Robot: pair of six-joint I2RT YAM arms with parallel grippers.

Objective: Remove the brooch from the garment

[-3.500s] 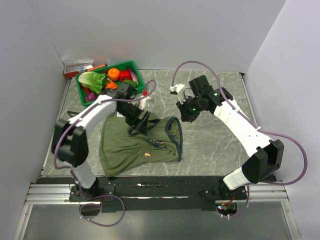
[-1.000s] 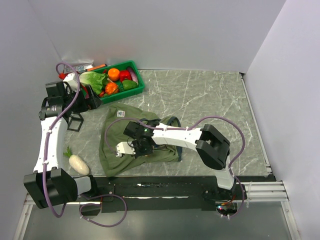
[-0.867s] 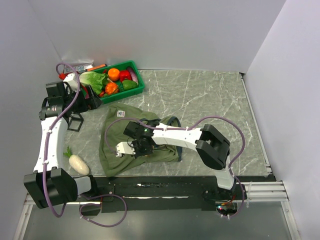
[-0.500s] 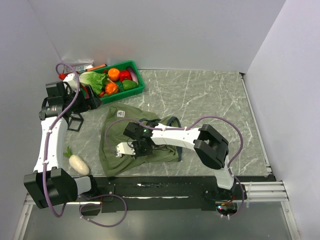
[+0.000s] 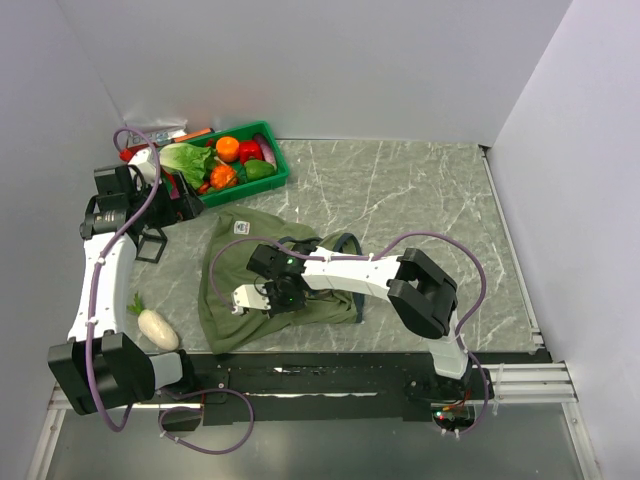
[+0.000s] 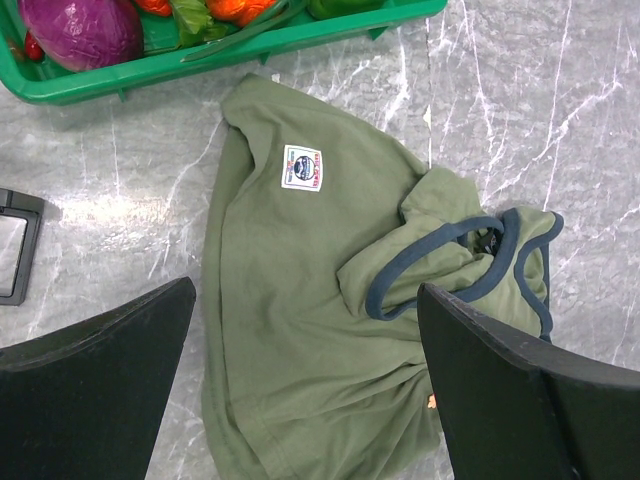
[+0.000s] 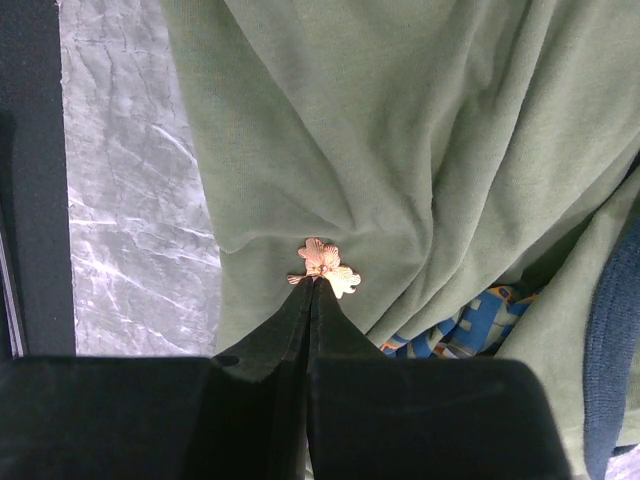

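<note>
Removal is not complete. The brooch (image 7: 323, 262) sits on the garment (image 7: 400, 120), near the fabric edge. The right gripper (image 7: 312, 292) is closed, fingertips pinching the brooch's lower edge. The left gripper (image 6: 305, 290) hangs wide open, well apart. Remaining: pull the brooch free.

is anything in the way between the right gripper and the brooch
Nothing visible. The right gripper has its closed tips right at the lower edge of the brooch, which lies exposed on the garment with no fold over it.
</note>
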